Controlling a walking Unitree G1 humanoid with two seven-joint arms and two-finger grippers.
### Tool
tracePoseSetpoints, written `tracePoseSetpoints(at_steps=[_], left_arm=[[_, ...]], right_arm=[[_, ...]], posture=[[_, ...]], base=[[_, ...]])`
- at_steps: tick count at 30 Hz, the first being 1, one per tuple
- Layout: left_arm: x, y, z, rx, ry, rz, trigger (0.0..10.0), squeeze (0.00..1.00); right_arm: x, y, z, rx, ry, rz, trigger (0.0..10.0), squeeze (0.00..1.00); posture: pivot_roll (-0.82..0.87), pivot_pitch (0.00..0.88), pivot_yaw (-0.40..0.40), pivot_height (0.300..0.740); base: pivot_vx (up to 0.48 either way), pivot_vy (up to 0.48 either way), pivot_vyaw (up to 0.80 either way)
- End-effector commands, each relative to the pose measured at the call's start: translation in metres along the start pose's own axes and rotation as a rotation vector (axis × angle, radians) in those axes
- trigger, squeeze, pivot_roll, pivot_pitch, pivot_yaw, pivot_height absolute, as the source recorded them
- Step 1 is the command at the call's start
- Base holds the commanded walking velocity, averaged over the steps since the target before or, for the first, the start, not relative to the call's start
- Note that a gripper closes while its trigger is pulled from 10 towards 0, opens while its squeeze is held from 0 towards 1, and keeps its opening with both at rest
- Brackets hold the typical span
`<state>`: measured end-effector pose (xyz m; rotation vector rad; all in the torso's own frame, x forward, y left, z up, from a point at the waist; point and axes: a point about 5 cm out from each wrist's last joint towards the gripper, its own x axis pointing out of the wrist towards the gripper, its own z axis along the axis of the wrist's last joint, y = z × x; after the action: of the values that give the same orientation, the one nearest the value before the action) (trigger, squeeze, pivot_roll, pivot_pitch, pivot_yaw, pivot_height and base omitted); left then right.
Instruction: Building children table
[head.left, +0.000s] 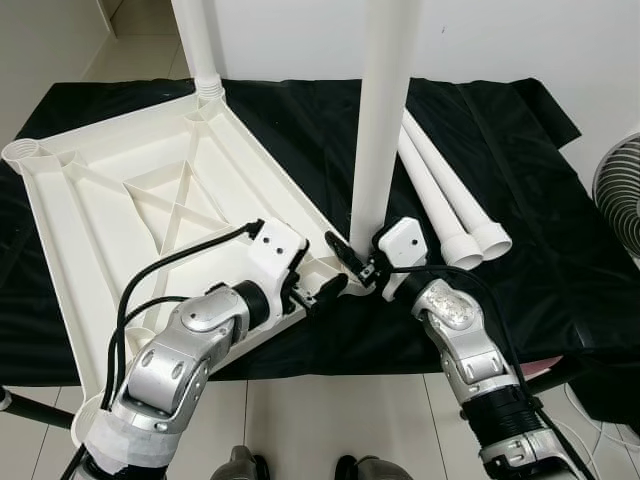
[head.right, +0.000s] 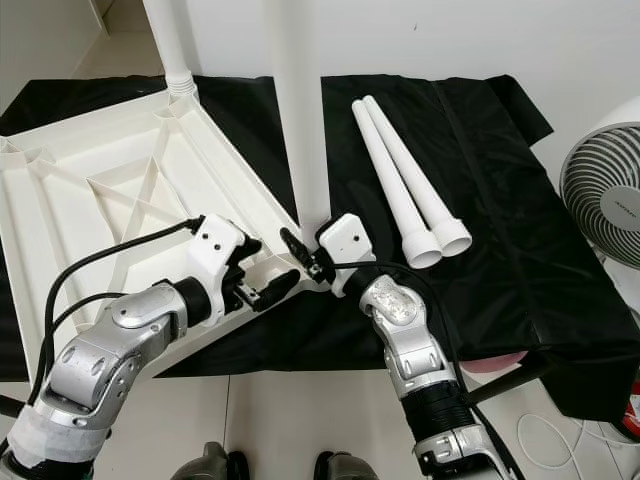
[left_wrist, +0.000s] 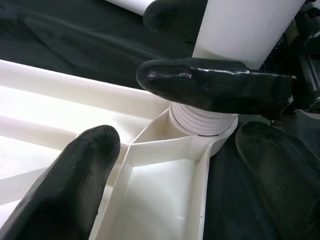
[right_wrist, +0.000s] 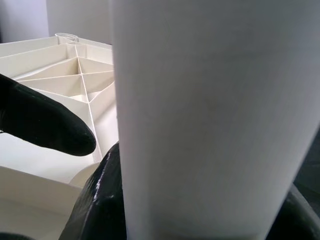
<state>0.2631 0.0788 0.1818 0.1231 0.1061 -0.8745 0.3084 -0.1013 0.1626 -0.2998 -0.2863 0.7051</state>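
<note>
The white tabletop (head.left: 120, 200) lies upside down on a black cloth. One white leg (head.left: 200, 45) stands in its far corner socket. A second upright leg (head.left: 385, 110) stands in the near right corner socket (left_wrist: 200, 122), and my right gripper (head.left: 358, 262) is shut on its base; the leg (right_wrist: 215, 115) sits between its fingers (right_wrist: 100, 200). My left gripper (head.left: 320, 292) is open beside that corner, its fingers (left_wrist: 75, 185) astride the tabletop's rim (left_wrist: 200, 170) just short of the socket. Two loose legs (head.left: 450, 200) lie side by side on the cloth to the right.
The black cloth (head.left: 530, 260) covers a low surface whose front edge runs just under my grippers, with pale tiled floor (head.left: 330, 420) below. A white fan (head.right: 600, 200) stands at the right. A white wall rises behind.
</note>
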Motion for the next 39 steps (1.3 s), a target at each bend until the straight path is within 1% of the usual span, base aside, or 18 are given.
tracePoseSetpoints(at_steps=[1, 2, 3, 4, 5, 7, 9, 10, 13, 17, 20, 27, 29, 30, 35, 36, 38, 39], left_arm=[[-0.001, 0.001, 0.002, 0.005, 0.003, 0.014, 10.0, 0.00], [-0.001, 0.001, 0.002, 0.005, 0.003, 0.014, 10.0, 0.00], [-0.001, 0.000, 0.002, 0.006, 0.003, 0.013, 10.0, 0.00], [-0.001, 0.000, 0.002, 0.006, 0.003, 0.013, 10.0, 0.00], [-0.001, 0.000, 0.002, 0.006, 0.003, 0.013, 10.0, 0.00], [-0.001, 0.000, 0.002, 0.006, 0.003, 0.013, 10.0, 0.00], [-0.001, 0.000, 0.002, 0.007, 0.001, 0.013, 10.0, 0.00], [-0.001, 0.000, 0.002, 0.007, 0.001, 0.013, 10.0, 0.00], [-0.002, -0.001, 0.003, 0.008, 0.001, 0.016, 10.0, 0.00], [-0.002, -0.001, 0.003, 0.007, 0.000, 0.017, 10.0, 0.00], [-0.002, -0.001, 0.003, 0.006, 0.000, 0.015, 10.0, 0.00], [-0.001, -0.001, 0.003, 0.006, -0.002, 0.012, 10.0, 0.00], [-0.001, -0.001, 0.003, 0.007, -0.002, 0.013, 10.0, 0.00], [-0.001, -0.001, 0.003, 0.007, -0.002, 0.013, 10.0, 0.00], [-0.001, -0.001, 0.003, 0.007, -0.002, 0.013, 10.0, 0.00], [-0.001, -0.002, 0.003, 0.007, -0.002, 0.012, 10.0, 0.00], [-0.001, -0.002, 0.003, 0.007, -0.003, 0.011, 10.0, 0.00], [-0.001, -0.002, 0.003, 0.008, -0.003, 0.010, 10.0, 0.00]], right_arm=[[-0.011, -0.001, -0.034, 0.099, 0.189, -0.027, 10.0, 0.00], [-0.011, -0.001, -0.034, 0.099, 0.189, -0.027, 10.0, 0.00], [-0.010, -0.005, -0.035, 0.139, 0.202, -0.055, 10.0, 0.00], [-0.010, -0.005, -0.035, 0.139, 0.202, -0.055, 10.0, 0.00], [-0.009, -0.009, -0.036, 0.187, 0.214, -0.076, 10.0, 0.00], [-0.009, -0.009, -0.036, 0.187, 0.214, -0.076, 10.0, 0.00], [-0.007, -0.012, -0.037, 0.245, 0.229, -0.094, 10.0, 0.00], [-0.007, -0.012, -0.037, 0.245, 0.229, -0.094, 10.0, 0.00], [-0.007, -0.013, -0.042, 0.303, 0.248, -0.122, 10.0, 0.00], [-0.009, -0.013, -0.046, 0.336, 0.259, -0.152, 10.0, 0.00], [-0.011, -0.014, -0.051, 0.397, 0.285, -0.199, 10.0, 0.00], [-0.010, -0.015, -0.050, 0.376, 0.291, -0.211, 10.0, 0.00], [-0.008, -0.010, -0.047, 0.322, 0.275, -0.189, 10.0, 0.00], [-0.008, -0.010, -0.047, 0.322, 0.275, -0.189, 10.0, 0.00], [-0.007, -0.005, -0.041, 0.255, 0.240, -0.167, 10.0, 0.00], [-0.007, -0.002, -0.039, 0.224, 0.226, -0.155, 10.0, 0.00], [-0.007, 0.000, -0.037, 0.204, 0.215, -0.152, 10.0, 0.00], [-0.008, 0.004, -0.036, 0.188, 0.206, -0.130, 10.0, 0.00]], posture=[[-0.06, 0.147, 0.027, 0.740], [-0.06, 0.147, 0.027, 0.740], [-0.06, 0.147, 0.027, 0.740], [-0.06, 0.147, 0.027, 0.740], [-0.06, 0.147, 0.027, 0.740], [-0.06, 0.147, 0.027, 0.740], [-0.06, 0.150, 0.025, 0.740], [-0.06, 0.150, 0.025, 0.740], [-0.05, 0.150, 0.023, 0.740], [-0.05, 0.150, 0.023, 0.740], [-0.06, 0.152, 0.025, 0.740], [-0.06, 0.151, 0.025, 0.740], [-0.06, 0.148, 0.024, 0.740], [-0.06, 0.148, 0.024, 0.740], [-0.06, 0.143, 0.022, 0.740], [-0.06, 0.143, 0.022, 0.740], [-0.06, 0.143, 0.022, 0.740], [-0.06, 0.143, 0.022, 0.740]], base=[[0.000, 0.000, 0.00], [0.000, 0.000, 0.00], [0.000, 0.000, 0.00], [0.000, 0.000, 0.00], [0.000, 0.000, 0.00], [0.000, 0.000, 0.00], [0.000, 0.000, 0.00], [0.000, 0.000, 0.00], [0.000, 0.000, 0.00], [0.000, 0.000, 0.00], [0.000, 0.000, 0.00], [0.000, 0.000, 0.00], [0.000, 0.000, 0.00], [0.000, 0.000, 0.00], [0.000, 0.000, 0.00], [0.000, 0.000, 0.00], [0.000, 0.000, 0.00], [0.000, 0.000, 0.00]])
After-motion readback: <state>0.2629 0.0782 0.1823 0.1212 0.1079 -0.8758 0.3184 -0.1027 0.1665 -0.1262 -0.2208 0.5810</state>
